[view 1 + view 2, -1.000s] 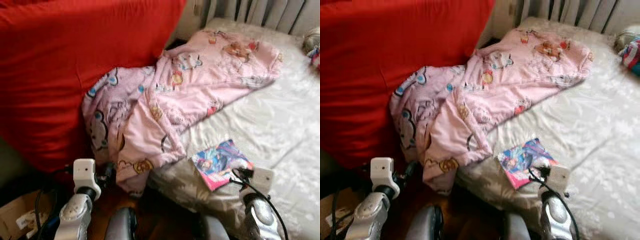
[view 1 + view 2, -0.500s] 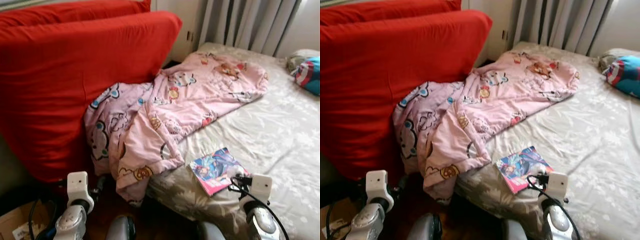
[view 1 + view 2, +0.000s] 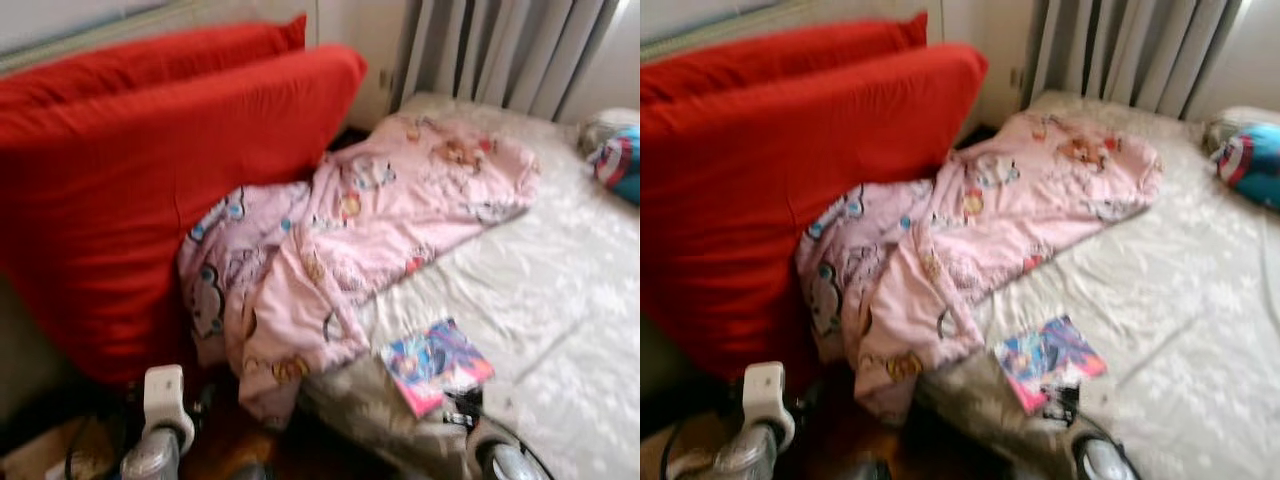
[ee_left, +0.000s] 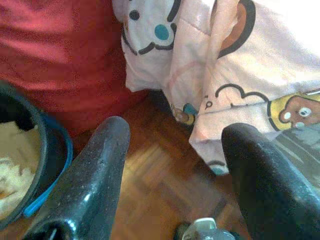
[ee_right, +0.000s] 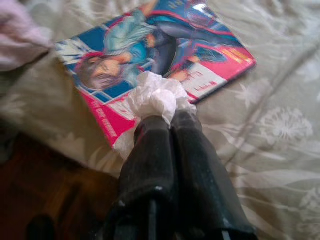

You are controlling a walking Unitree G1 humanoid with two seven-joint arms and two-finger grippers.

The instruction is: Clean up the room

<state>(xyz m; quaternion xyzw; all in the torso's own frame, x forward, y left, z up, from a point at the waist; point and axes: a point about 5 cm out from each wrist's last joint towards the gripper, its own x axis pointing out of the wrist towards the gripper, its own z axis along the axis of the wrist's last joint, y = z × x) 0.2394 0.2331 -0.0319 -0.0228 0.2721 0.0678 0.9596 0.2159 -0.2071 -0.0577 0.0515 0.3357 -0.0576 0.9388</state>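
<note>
Right gripper (image 5: 167, 117) pinches a white tissue wad (image 5: 152, 97) over the comic book (image 5: 155, 55) (head views blur this) — left gripper (image 4: 172, 145) gapes.

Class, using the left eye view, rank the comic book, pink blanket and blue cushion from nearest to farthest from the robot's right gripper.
1. Comic book, on the bed just ahead of the right gripper.
2. Pink blanket, leftward, draped over the bed edge.
3. Blue cushion, far right corner.
</note>
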